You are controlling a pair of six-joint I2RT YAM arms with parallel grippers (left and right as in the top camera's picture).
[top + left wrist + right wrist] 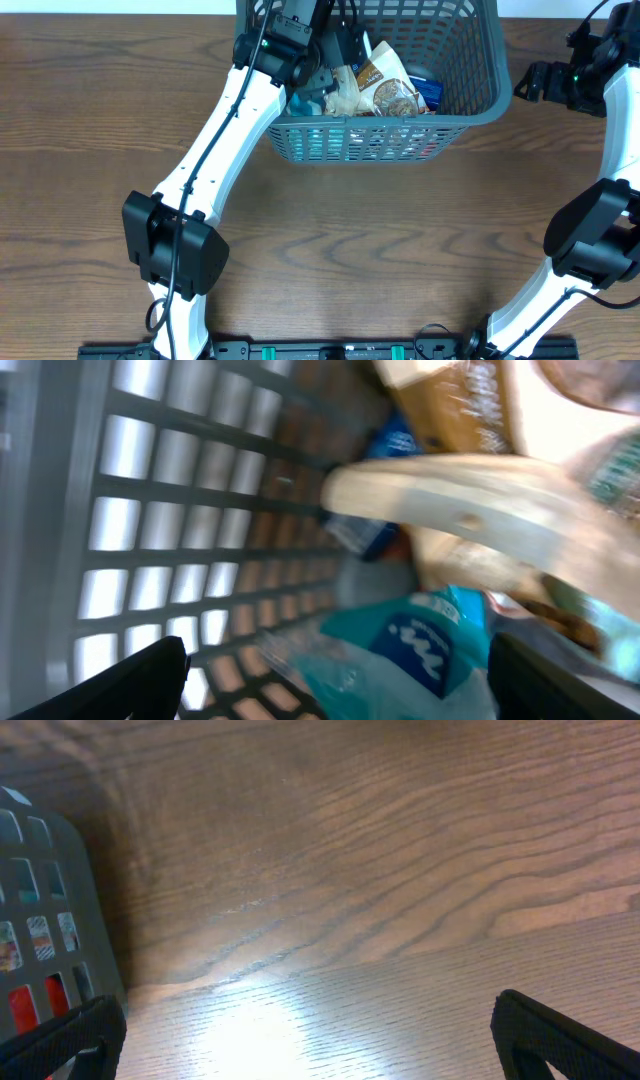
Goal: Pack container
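The grey-blue lattice container (470,108) stands at the back middle of the table, with several snack packets (385,85) piled inside. My left gripper (312,75) is inside the container at its left side, open, its fingers either side of a teal packet with a blue label (420,650) lying by the slotted wall (150,530). A pale packet edge (480,510) lies just beyond it. My right gripper (530,82) hovers open and empty over bare table just right of the container, whose wall (50,930) shows at the left in the right wrist view.
The brown wood table (380,240) spreads in front of the container. The arm bases (175,250) stand near the front edge at left and right.
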